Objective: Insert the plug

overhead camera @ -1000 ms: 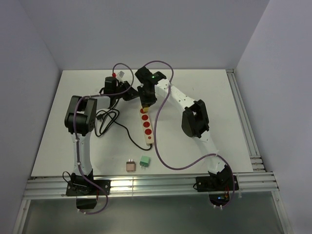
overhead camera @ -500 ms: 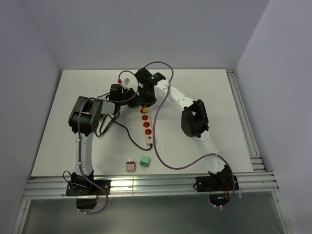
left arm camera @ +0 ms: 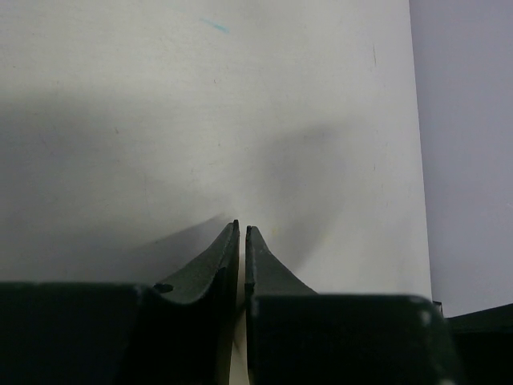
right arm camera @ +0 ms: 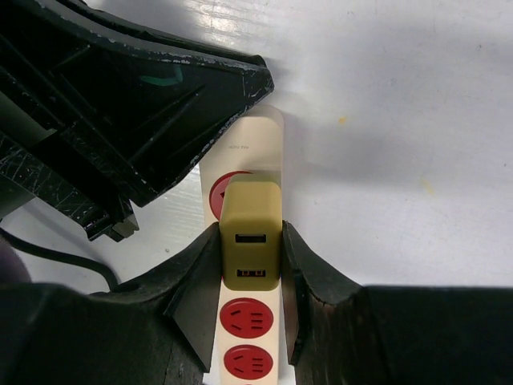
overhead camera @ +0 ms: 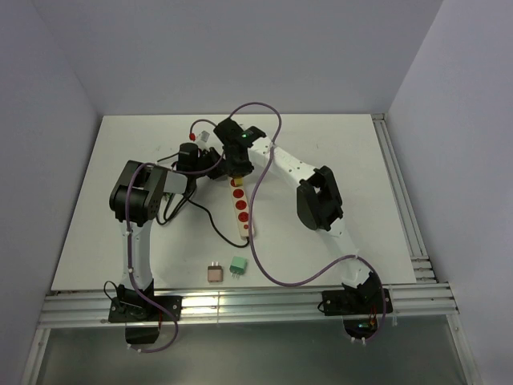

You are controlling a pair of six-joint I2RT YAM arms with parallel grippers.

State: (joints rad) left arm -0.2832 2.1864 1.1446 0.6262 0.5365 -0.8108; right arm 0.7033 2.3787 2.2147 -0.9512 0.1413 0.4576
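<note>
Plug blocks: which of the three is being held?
The yellow one, clamped in the right gripper over the power strip; the pink one and green one lie loose.

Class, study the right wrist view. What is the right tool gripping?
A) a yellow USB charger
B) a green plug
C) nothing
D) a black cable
A: the right tool is clamped on the yellow USB charger, which sits over the end socket of the power strip.

I can read no text, brand or number in any view. In the right wrist view, near the centre of the frame, I see one line of small grey print on the cream end of the power strip [right arm camera: 258, 140]. It is too small to make out.
</note>
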